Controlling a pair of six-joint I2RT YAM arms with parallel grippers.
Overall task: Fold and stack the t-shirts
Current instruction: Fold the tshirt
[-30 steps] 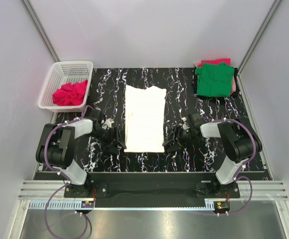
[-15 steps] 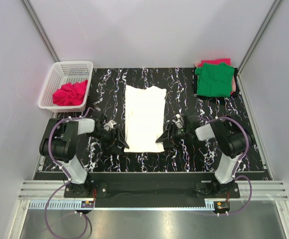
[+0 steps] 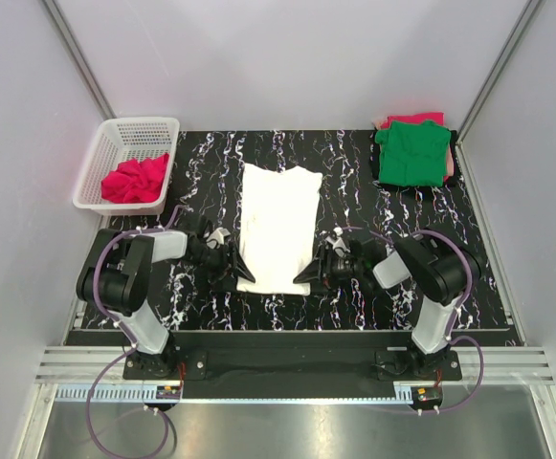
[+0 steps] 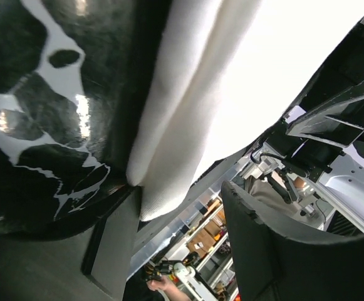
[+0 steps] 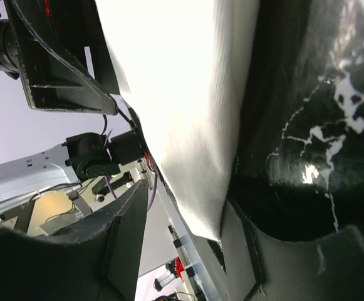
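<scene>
The white t-shirt [image 3: 278, 225] lies flat in a long folded strip in the middle of the table. My left gripper [image 3: 242, 273] is open at its near left corner, and my right gripper [image 3: 306, 274] is open at its near right corner. In the left wrist view the shirt's corner [image 4: 169, 182] sits between the open jaws of my left gripper [image 4: 178, 200], resting on the lower finger. In the right wrist view the shirt's edge [image 5: 188, 125] likewise sits inside my right gripper [image 5: 185, 204]. A folded green t-shirt [image 3: 411, 153] lies at the back right. A crumpled pinkish-red t-shirt [image 3: 136, 179] is in the basket.
A white plastic basket [image 3: 139, 123] stands at the back left. More pinkish-red cloth [image 3: 416, 119] shows under the green shirt. The black marbled table [image 3: 354, 191] is walled in on three sides by white panels.
Both grippers have slid inward along the table to the white shirt's near corners, and the corners now sit between their jaws. The shirt's near end looks slightly pinched in.
</scene>
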